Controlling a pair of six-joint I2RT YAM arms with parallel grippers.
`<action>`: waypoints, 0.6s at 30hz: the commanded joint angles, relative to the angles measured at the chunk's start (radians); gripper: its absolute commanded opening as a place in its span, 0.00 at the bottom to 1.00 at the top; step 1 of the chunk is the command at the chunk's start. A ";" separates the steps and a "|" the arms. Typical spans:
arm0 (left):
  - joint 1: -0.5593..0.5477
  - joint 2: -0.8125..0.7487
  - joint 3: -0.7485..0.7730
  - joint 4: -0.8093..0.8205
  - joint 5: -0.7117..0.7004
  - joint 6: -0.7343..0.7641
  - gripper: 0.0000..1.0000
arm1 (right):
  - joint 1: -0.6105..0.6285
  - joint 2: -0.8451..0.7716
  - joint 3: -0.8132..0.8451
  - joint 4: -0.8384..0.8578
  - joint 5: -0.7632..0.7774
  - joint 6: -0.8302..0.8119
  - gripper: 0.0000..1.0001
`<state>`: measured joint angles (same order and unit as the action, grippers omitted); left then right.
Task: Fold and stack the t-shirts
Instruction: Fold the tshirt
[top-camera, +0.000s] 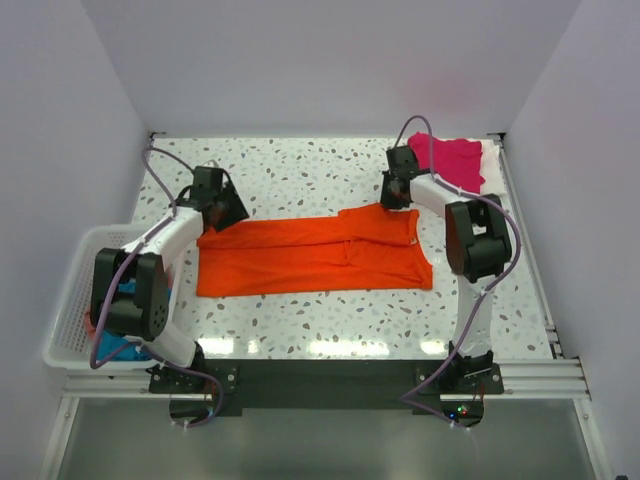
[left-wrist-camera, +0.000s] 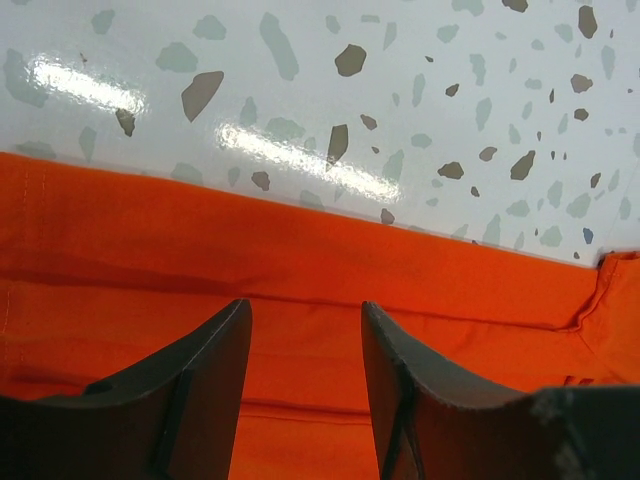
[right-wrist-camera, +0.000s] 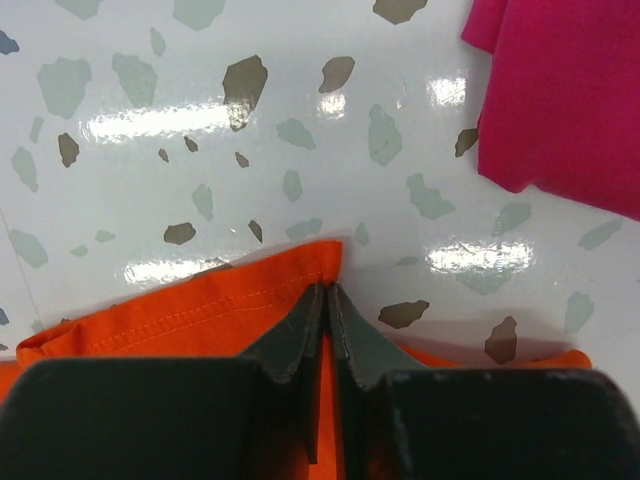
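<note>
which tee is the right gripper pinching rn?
The orange t-shirt, spread across the middle of the table. The right gripper is shut on its far edge. The magenta t-shirt lies folded at the far right corner, untouched.

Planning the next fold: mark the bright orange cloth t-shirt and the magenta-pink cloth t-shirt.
bright orange cloth t-shirt (top-camera: 300, 262), top view, middle of its body
magenta-pink cloth t-shirt (top-camera: 452, 160), top view, centre of its top layer

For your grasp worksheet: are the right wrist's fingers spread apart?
No, the right fingers are pinched together on the orange t-shirt edge.
</note>
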<state>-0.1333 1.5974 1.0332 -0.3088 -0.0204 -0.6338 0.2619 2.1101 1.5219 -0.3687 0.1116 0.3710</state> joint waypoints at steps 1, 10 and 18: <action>0.000 -0.059 -0.019 0.008 0.016 0.023 0.52 | 0.002 -0.067 -0.025 0.054 -0.026 0.020 0.07; 0.001 -0.094 -0.067 -0.009 -0.010 -0.036 0.52 | 0.003 -0.362 -0.235 0.137 -0.104 0.074 0.01; 0.018 -0.091 -0.064 -0.032 -0.070 -0.102 0.51 | 0.013 -0.608 -0.506 0.200 -0.174 0.114 0.01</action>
<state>-0.1310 1.5375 0.9668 -0.3313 -0.0513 -0.6952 0.2638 1.5688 1.0912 -0.2207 -0.0196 0.4534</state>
